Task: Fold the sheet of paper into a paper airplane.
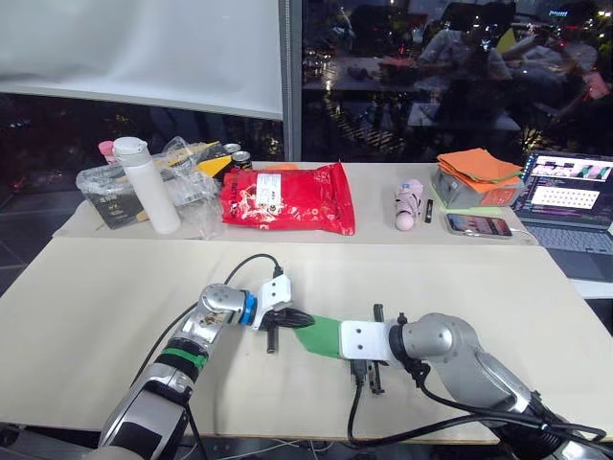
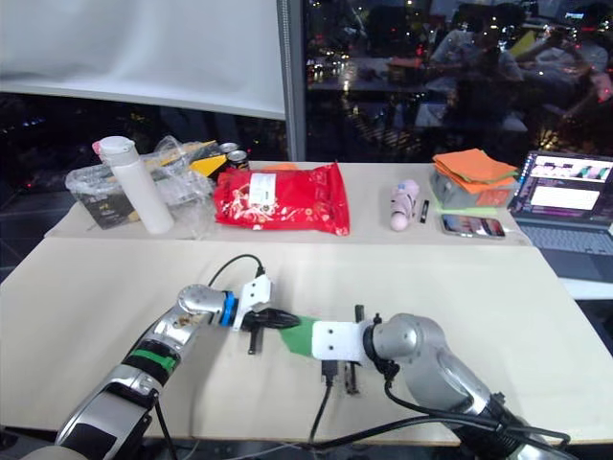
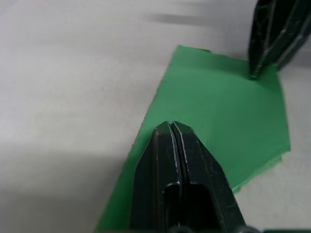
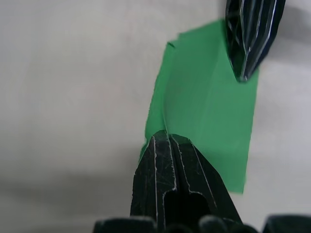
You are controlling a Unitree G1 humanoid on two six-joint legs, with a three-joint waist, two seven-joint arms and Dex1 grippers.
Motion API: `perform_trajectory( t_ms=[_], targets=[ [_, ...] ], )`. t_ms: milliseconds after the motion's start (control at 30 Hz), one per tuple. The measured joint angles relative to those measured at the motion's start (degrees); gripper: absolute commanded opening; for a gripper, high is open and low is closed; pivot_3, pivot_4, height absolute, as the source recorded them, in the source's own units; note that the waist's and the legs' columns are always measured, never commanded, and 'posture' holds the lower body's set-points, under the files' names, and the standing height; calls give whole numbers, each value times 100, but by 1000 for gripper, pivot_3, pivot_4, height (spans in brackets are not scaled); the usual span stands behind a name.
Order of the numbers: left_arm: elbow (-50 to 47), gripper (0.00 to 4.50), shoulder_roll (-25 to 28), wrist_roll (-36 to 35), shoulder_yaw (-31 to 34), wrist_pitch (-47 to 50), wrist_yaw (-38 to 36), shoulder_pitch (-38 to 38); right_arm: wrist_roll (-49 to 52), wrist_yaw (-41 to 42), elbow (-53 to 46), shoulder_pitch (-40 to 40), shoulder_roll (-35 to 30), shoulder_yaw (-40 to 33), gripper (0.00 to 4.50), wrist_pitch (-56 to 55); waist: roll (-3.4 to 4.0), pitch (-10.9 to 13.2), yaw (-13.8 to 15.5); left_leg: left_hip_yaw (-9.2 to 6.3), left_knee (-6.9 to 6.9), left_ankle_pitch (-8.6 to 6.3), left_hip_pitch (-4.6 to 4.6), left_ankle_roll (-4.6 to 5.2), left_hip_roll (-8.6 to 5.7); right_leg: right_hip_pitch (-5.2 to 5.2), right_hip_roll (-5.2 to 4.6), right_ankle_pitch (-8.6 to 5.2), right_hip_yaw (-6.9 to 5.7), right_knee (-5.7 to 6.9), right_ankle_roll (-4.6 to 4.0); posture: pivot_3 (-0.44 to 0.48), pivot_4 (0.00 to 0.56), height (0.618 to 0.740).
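The sheet of paper (image 1: 321, 337) is a narrow, creased bright green shape lying near the front of the beige table (image 1: 115, 307), between my two grippers. My left gripper (image 3: 172, 125) is shut, and its tip rests on the paper near one long edge. Coming from the opposite side, my right gripper (image 4: 165, 133) is shut too, with its tip on the paper right at a fold line. In each wrist view the other gripper's shut tip touches the far end of the green paper (image 4: 209, 107). I cannot tell whether either one pinches a layer.
Along the back of the table stand a white bottle (image 1: 144, 182), a clear plastic bag of items (image 1: 110, 187), a red bag (image 1: 287, 199), a pink object (image 1: 408, 203), a phone (image 1: 476, 225), an orange paper stack (image 1: 477, 165) and a laptop (image 1: 570, 196).
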Motion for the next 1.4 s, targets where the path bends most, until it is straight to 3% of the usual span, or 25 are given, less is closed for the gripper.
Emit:
perform_trajectory(
  t_ms=[133, 367, 633, 800, 1400],
  targets=[
    [161, 40, 29, 3, 17, -179, -141, -49, 484, 263, 42, -276, 34, -114, 0, 423, 1, -1, -12, 0, 0, -1, 2, 1, 0, 1, 0, 0, 0, 0, 0, 0, 150, 732],
    [352, 40, 170, 1, 125, -312, -462, -95, 1325, 732, 947, -1004, 230, -139, 0, 851, 4, -2, -59, -1, -1, -3, 11, 5, 1, 1, 2, -1, 1, 11, 0, 0, 150, 732],
    [318, 40, 278, -10, 406, -152, -326, 1, 1560, 954, 2223, -1593, 451, 43, 0, 673, 5, -2, -99, 0, 0, -3, 16, 6, 2, 0, 3, -3, 2, 26, 3, 0, 150, 732],
    [238, 40, 473, -1, 542, -122, -225, 89, 1724, 979, 2620, -1741, 515, 43, 0, 687, 6, -1, -137, -1, 1, -3, 21, 6, 2, -2, 3, -7, 3, 42, 5, 0, 150, 732],
    [193, 40, 415, 107, 623, -36, -34, 95, 1740, 1133, 4369, -2742, 811, -93, 0, 121, 8, 0, -190, -1, 0, -3, 32, 6, 1, -7, 5, -17, 4, 70, 4, 0, 150, 732]
  ],
)
